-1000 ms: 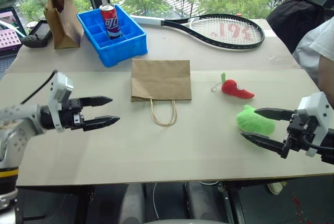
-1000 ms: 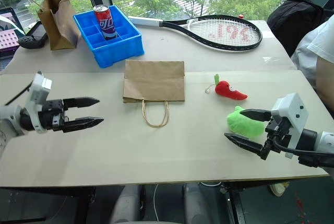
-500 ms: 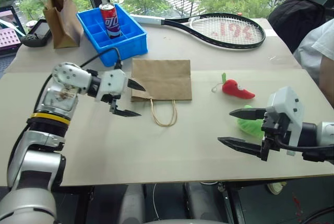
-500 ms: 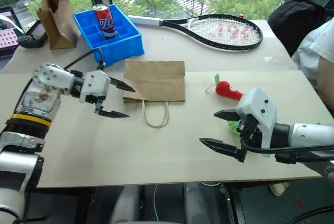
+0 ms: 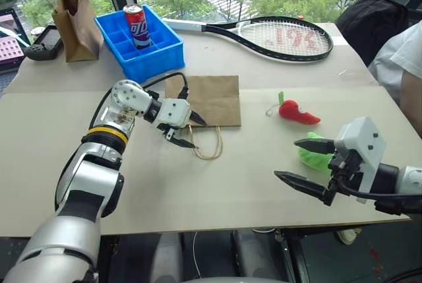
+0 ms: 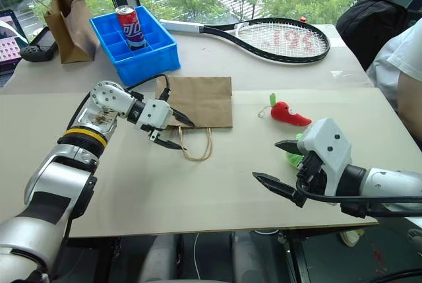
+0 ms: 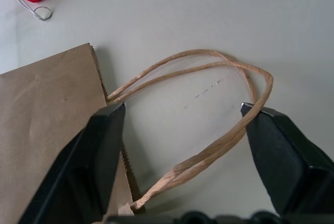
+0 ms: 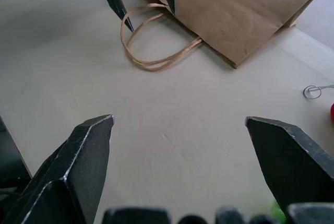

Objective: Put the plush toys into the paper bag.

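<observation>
Paper bag (image 5: 204, 99) handles, left fingers (image 5: 189, 132) arrived, narrowed

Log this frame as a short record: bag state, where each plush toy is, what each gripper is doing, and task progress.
bag: paper bag lies flat on the table, handles toward the robot
red toy: red chili plush on the table, right of the bag
green toy: green plush nearer the robot, partly behind the right gripper
left gripper: left gripper open at the bag's mouth, fingers straddling the handles, nothing held
right gripper: right gripper open, empty, beside the green plush
progress: neither toy in the bag
</observation>
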`<state>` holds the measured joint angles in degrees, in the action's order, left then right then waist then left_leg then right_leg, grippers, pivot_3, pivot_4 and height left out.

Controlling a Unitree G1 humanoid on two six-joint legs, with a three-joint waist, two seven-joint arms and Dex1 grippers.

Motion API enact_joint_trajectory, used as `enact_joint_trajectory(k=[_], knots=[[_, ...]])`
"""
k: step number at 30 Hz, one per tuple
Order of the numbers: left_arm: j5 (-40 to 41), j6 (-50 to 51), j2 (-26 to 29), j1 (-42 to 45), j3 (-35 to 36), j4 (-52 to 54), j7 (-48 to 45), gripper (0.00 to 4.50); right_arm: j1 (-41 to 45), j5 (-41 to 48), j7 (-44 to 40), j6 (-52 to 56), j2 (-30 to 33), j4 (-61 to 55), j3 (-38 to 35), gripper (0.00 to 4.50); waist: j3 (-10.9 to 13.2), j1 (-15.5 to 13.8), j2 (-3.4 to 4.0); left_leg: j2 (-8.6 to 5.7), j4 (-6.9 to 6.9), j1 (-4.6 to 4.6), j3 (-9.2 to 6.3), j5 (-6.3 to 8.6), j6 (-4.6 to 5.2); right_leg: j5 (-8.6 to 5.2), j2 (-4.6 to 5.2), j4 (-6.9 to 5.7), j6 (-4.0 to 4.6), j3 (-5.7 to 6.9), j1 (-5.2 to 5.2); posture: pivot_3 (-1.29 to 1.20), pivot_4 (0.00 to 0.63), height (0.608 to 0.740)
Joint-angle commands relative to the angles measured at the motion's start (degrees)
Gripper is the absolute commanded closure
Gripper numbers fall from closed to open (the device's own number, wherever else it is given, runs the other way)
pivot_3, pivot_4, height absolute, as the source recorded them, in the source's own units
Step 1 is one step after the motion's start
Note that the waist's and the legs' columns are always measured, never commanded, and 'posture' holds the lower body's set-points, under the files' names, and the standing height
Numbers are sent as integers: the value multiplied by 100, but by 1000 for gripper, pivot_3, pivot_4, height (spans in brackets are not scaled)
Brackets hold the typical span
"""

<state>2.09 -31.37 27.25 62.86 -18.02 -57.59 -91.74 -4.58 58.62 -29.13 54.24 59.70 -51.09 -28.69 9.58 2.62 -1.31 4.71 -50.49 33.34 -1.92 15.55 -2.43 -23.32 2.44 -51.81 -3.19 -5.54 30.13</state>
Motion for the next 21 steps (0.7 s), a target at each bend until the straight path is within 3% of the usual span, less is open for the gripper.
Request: enact_joint_trajectory(k=[1,3,6,10,18,21], knots=[[246,241,-1,228,48,-106,-76,2617,-177,-95,35,-139,-57,-236,-271,0,0,2,0,0,0,-1,0,0,0,0,0,-1,0,0,0,0,150,656],[436,525,-17,239,49,-43,-76,3342,-275,-147,11,-145,-65,-265,-317,0,0,-2,0,-1,0,-1,-1,-3,5,0,0,-3,0,1,-1,0,150,656],[1811,2793,55,152,89,1036,-76,4383,-453,-288,-64,-195,-94,-311,-370,0,2,-3,-3,-3,0,1,-6,-6,10,1,0,-4,-1,2,-3,0,150,656],[2667,4589,317,112,231,2117,-76,4455,-570,-503,-193,-364,-112,-386,-316,0,1,-3,-1,-3,1,-2,-11,-7,10,0,-1,0,-2,6,-11,0,150,656],[3227,7253,534,-356,556,4134,549,4455,-327,-441,190,-376,-463,-370,235,0,1,4,-1,-3,5,-13,-11,-9,13,0,-4,-5,-1,6,-14,0,150,656],[3511,8062,286,-427,913,4531,1292,4500,179,-508,849,-276,-925,-313,981,759,2,1,-2,2,1,-13,-14,-11,16,0,-7,-6,0,8,-16,0,150,656]])
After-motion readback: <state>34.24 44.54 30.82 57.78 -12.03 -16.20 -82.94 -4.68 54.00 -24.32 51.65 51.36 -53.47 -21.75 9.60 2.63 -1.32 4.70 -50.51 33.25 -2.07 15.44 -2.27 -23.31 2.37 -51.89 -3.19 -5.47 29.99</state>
